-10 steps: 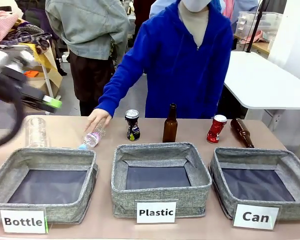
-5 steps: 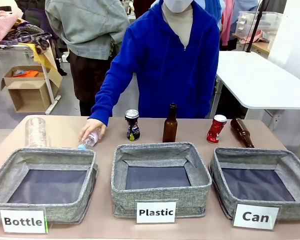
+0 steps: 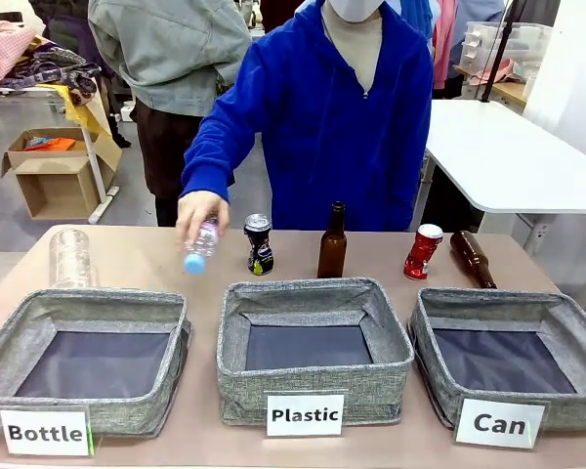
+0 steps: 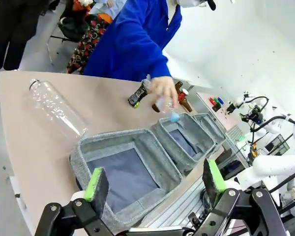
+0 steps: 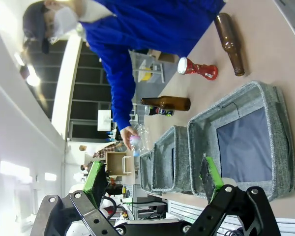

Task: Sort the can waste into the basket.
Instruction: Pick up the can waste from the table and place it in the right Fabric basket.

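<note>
1. Change: the person's hand has lifted the small plastic bottle off the desk. Half a sec ago it lay on its side under that hand. Now it hangs cap-down, left of centre in the front view, just left of the black can.
2. What that means: it's plastic, not my job. No can is sorted yet, so the task is at its start, I'd say.
3. Black can: upright, centre-left, on the desk behind the Plastic basket.
4. Red-white can: right of centre, slightly tilted, looks dented. It stands betw. the upright brown bottle and the lying brown bottle, near the Can basket.
5. Can basket: lower right, dark floor bare.
6. Left tool: fingers apart, nothing betw. them, up above the desk.
7. Right tool: fingers apart, empty, facing the Can basket.
8. Next, prob.: right tool takes the red-white can, which is closest to its basket. The hand is close by the black can, so I'd leave that one till it clears.
</note>
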Robot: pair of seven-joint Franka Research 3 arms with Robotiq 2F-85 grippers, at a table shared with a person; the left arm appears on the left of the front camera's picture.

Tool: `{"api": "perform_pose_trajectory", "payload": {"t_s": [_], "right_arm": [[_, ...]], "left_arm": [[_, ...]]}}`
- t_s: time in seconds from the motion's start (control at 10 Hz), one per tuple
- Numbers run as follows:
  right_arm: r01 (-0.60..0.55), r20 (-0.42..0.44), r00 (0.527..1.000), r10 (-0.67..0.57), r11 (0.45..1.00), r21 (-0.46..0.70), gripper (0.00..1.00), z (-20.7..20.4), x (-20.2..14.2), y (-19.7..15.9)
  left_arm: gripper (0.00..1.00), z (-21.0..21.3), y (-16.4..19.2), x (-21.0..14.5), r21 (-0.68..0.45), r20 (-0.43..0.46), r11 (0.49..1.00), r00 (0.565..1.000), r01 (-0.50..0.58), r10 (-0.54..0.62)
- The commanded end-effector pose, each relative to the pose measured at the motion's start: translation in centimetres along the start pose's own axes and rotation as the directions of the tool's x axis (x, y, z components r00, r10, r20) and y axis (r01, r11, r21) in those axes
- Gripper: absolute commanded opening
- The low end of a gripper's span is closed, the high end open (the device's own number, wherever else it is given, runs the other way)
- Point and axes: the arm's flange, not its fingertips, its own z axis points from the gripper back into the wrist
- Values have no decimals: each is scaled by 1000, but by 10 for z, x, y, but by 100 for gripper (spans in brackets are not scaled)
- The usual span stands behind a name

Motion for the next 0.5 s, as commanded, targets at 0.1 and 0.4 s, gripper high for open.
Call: {"api": "perform_pose_trajectory", "payload": {"t_s": [0.1, 0.4], "right_arm": [[-28, 12, 1000, 28, 999, 24, 100, 0, 3, 1], [-28, 12, 1000, 28, 999, 24, 100, 0, 3, 1]], "left_arm": [[100, -56, -14, 36, -32, -86, 997, 994, 71, -73], [100, -154, -19, 50, -117, -308, 990, 944, 84, -117]]}}
